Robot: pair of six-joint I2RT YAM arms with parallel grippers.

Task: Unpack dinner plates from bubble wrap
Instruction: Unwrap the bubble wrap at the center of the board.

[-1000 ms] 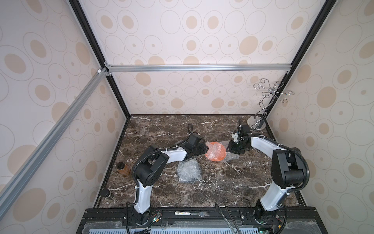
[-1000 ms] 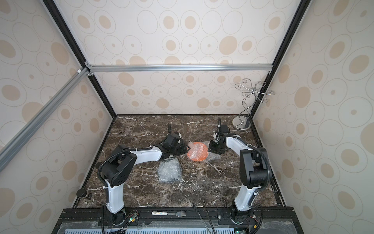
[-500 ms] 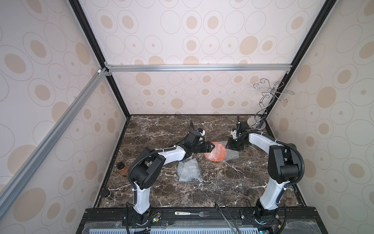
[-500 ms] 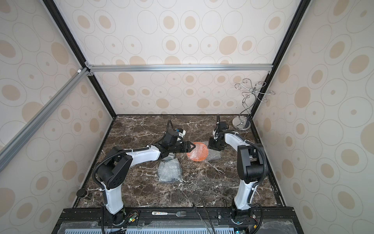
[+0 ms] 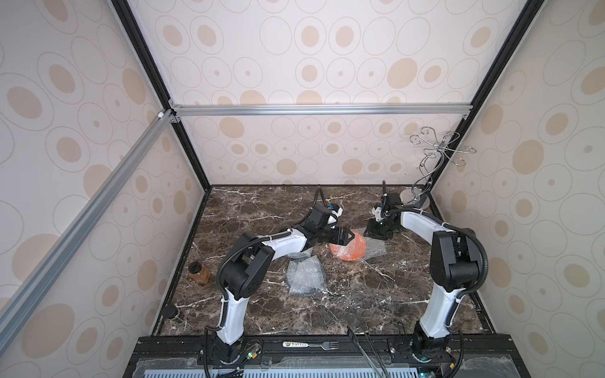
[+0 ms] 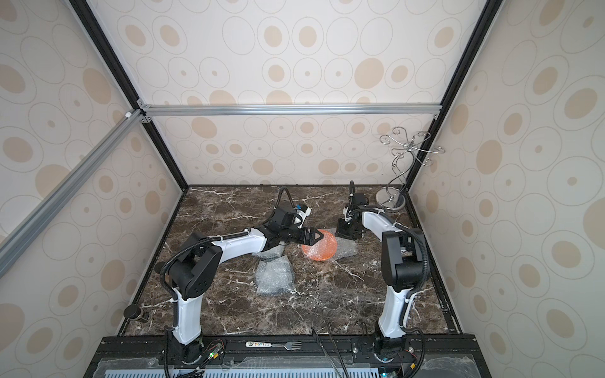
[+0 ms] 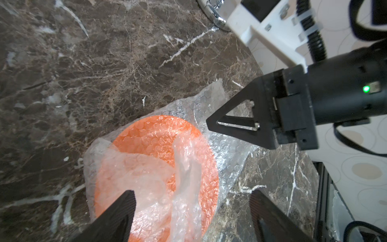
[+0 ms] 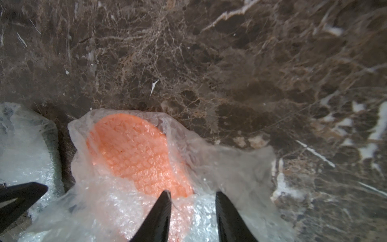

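- Eyes on the orange plate [image 5: 348,252]: flat on the surface [image 5: 262,209], just off centre toward 3 o'clock, plain in both top views [image 6: 319,252].
- Loosely draped in bubble wrap [image 5: 375,251], spilling past the rim at 3 o'clock, with a loose fold standing up over the middle in the left wrist view [image 7: 184,159].
- Over to the left end effector [image 5: 352,237]: reaching in from 9 o'clock, poised over the plate's 12 o'clock rim, spread wide, gripping nothing, fingers [image 7: 117,213] well clear on either side of that fold.
- Now the right end effector [image 5: 376,234]: down at the plate's 2 o'clock edge, jaws part-way apart with wrap bunched in the gap [image 8: 192,193]; cannot tell whether pinching or merely straddling.
- Down at 7 o'clock of the plate, apart from it, a second bundle of bubble wrap [image 5: 306,276]; contents too murky to call.
- Plenty of bare marble at 12 o'clock behind the plate and at 5 o'clock toward the front edge.
- Tighter round the edges: wire stand [image 5: 419,200] in the 1 o'clock corner behind the right arm, amber jar [image 5: 199,273] at the 9 o'clock edge, small dark jar [image 5: 172,314] at 8 o'clock.
- Off the marble at 6 o'clock, a fork [image 5: 311,344] on the front rail.
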